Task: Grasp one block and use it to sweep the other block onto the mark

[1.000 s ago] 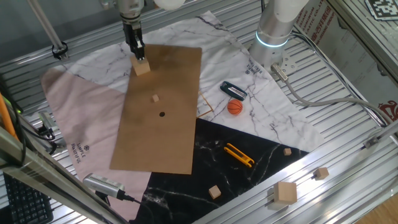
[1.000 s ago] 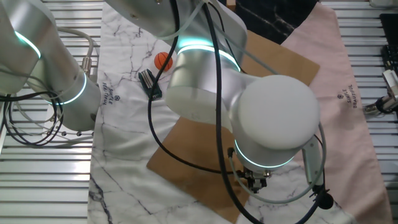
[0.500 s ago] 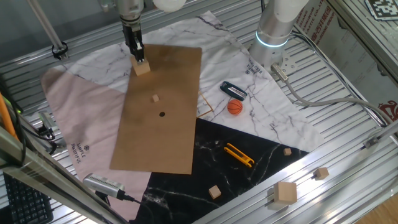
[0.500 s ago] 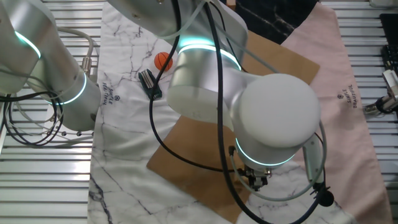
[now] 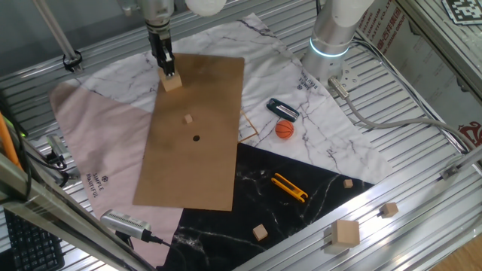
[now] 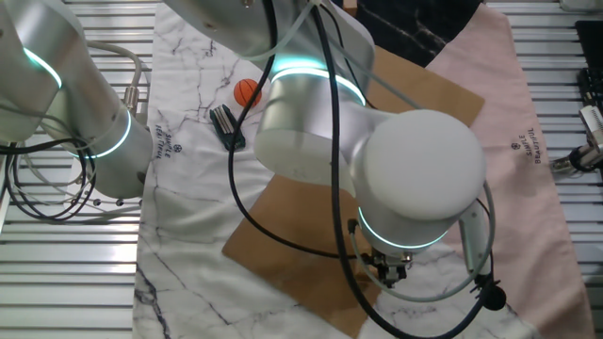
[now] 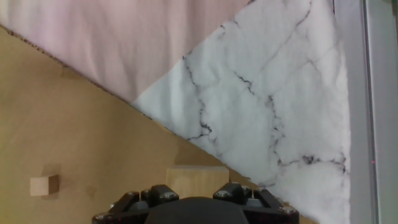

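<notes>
The larger tan block (image 5: pixel 172 82) rests near the far left corner of the brown board (image 5: pixel 211 165). My gripper (image 5: pixel 169 72) is above it, with the jaws still over its top. In the hand view the block (image 7: pixel 197 179) fills the gap between the two finger bases, and the fingertips are hidden. The tiny cube (image 5: pixel 188 119) lies on the board nearer the camera, also seen at the hand view's lower left (image 7: pixel 44 185). The dark mark (image 5: pixel 196 138) sits just in front of the tiny cube, a short way apart from it.
Marble, pink and black cloths lie under the board. An orange ball (image 5: pixel 284 129), a black clip (image 5: pixel 282 109) and a yellow tool (image 5: pixel 289 187) lie to the right. Spare wooden cubes (image 5: pixel 346 233) sit at the front right. The arm's base (image 5: pixel 331 41) stands at the back.
The arm has stayed in place over the larger block. The block, the tiny cube and the mark have not moved.
</notes>
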Available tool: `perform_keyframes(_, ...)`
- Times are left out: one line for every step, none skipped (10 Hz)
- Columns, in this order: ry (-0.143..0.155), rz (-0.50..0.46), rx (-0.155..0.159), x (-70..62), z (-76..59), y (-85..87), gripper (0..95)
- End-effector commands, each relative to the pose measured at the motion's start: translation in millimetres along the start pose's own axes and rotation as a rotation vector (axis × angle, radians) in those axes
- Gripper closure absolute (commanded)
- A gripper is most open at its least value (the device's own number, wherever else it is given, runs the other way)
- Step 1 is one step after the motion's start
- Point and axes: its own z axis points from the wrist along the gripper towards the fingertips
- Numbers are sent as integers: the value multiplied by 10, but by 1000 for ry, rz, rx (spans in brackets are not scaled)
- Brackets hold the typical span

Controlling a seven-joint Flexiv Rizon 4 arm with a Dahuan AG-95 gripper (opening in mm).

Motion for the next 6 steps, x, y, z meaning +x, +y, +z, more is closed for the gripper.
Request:
perform_keyframes(1, 2, -7, -5, 10, 1, 380)
perform_keyframes(2, 13, -16, -5, 10, 1, 380)
perform_keyframes(5, 16, -16, -5, 10, 1, 380)
perform_keyframes(6, 18, -17, -5, 11, 1, 380)
perform_keyframes(5, 19, -18, -5, 11, 1, 380)
perform_keyframes(6, 19, -19, -5, 11, 1, 380)
